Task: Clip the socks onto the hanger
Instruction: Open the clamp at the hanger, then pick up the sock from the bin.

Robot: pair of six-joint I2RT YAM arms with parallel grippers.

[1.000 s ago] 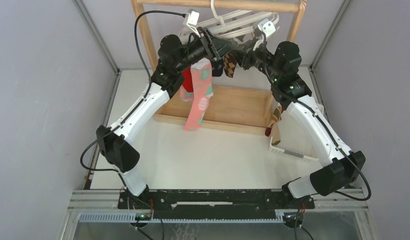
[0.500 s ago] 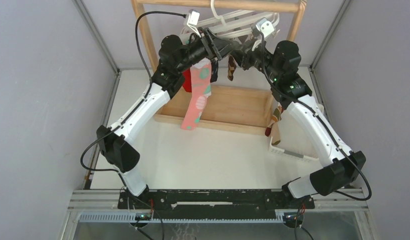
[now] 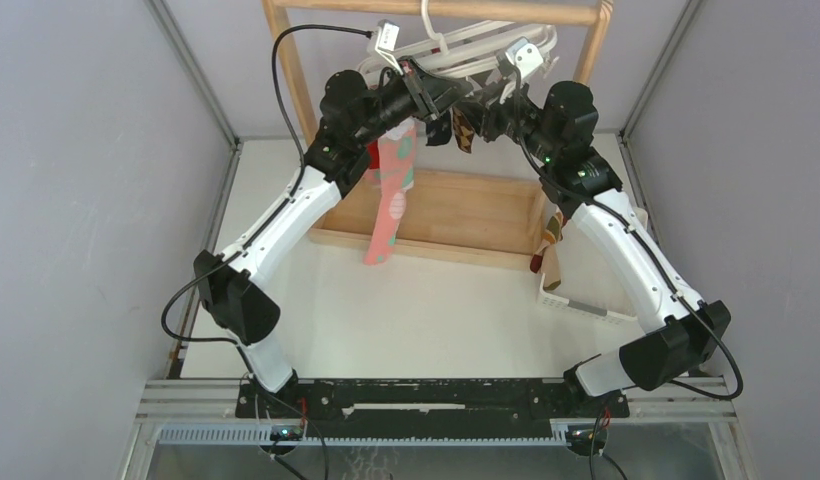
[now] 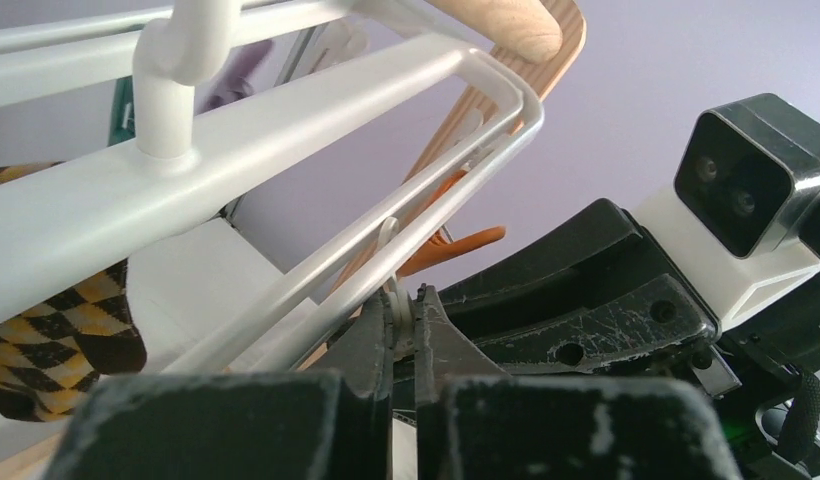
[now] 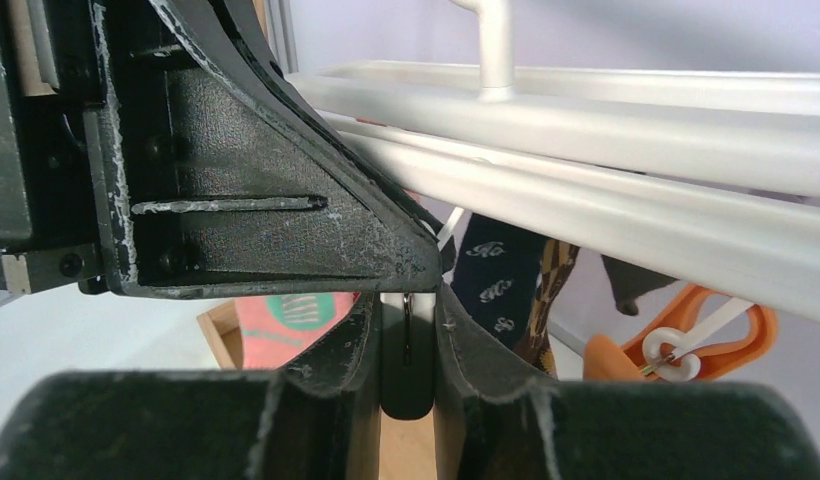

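The white hanger [image 3: 466,52] hangs from the wooden rack; both grippers meet just under it. My left gripper [image 3: 433,98] is shut on a small white clip piece [image 4: 402,308] that dangles from the hanger frame [image 4: 286,130]. My right gripper [image 3: 478,108] is shut on a dark clip tab [image 5: 406,370] beneath the frame [image 5: 606,130]. The pink sock with teal dots [image 3: 391,200] hangs below the left gripper and shows in the right wrist view [image 5: 286,315]. A red sock [image 3: 374,160], a checked sock [image 3: 462,128] and a dark sock [image 5: 496,275] hang nearby.
Orange clips [image 5: 686,340] dangle from the frame. The wooden rack's base tray [image 3: 466,215] lies below the socks. A white slatted basket [image 3: 586,305] stands at the right with a striped sock [image 3: 551,235] draped over its edge. Grey walls stand close on both sides.
Both grippers have stayed almost where they were at the hanger. The pink sock has swung left and hangs straighter. The checked sock has shifted a little.
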